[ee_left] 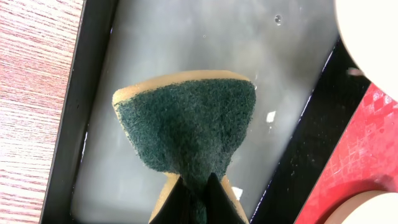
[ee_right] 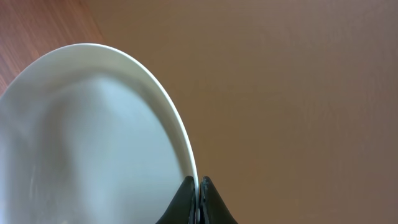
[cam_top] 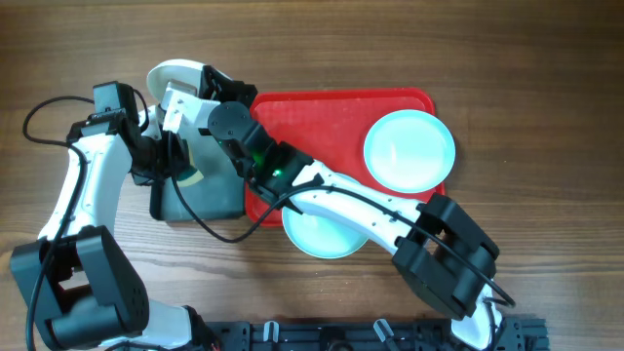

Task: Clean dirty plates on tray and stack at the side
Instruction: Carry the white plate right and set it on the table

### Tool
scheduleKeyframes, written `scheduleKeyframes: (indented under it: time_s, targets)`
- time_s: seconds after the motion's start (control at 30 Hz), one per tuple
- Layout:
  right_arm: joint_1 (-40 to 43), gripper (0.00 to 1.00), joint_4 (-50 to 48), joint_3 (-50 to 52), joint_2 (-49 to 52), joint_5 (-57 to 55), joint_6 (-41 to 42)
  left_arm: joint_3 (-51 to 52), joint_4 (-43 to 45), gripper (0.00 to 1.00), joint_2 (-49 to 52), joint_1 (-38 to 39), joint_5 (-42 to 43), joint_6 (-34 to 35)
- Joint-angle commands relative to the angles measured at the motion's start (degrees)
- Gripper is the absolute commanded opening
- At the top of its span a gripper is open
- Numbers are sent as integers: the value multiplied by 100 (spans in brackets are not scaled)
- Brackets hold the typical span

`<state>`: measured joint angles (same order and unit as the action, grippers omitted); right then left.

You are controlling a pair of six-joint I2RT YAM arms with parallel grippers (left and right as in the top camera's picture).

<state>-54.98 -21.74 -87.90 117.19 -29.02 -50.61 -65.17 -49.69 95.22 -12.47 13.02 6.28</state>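
Left gripper (ee_left: 196, 182) clamped on green sponge (ee_left: 186, 121) over grey tray (ee_left: 186, 37). Right gripper (ee_right: 198, 184) pinches white plate (ee_right: 93, 143) by its rim, above bare wood off the far-left corner of red tray (cam_top: 322, 117). Near aqua plate (cam_top: 317, 236) straddles that tray's near edge; far aqua plate (cam_top: 409, 148) overlaps its right rim.

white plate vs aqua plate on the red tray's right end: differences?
Colour: white plate is white, aqua plate pale turquoise. Grip: jaws of the right gripper pinch the white plate's rim; nothing holds the aqua plate. Place: the white plate sits past the red tray's left end, the aqua plate lies on it. Both round, glossy.
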Motion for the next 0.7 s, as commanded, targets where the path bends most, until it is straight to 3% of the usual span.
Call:
scheduleKeyframes:
  time_s: [0.0,0.27,0.43,0.67]
  targets:
    - [118,4,-50,-92,9,-83,444,31,15,4,-146,26,92,15]
    - [483,4,-501,-94,-26,-686,1624,31,17,4,-146,26,92,15]
    - [748,4,492,-94,-181,-671,3056,31,26,4,-146,26,92,15]
    - [1521,4,2402,-94,-1038,2159,5834,31,26,4,-146,26,92,13]
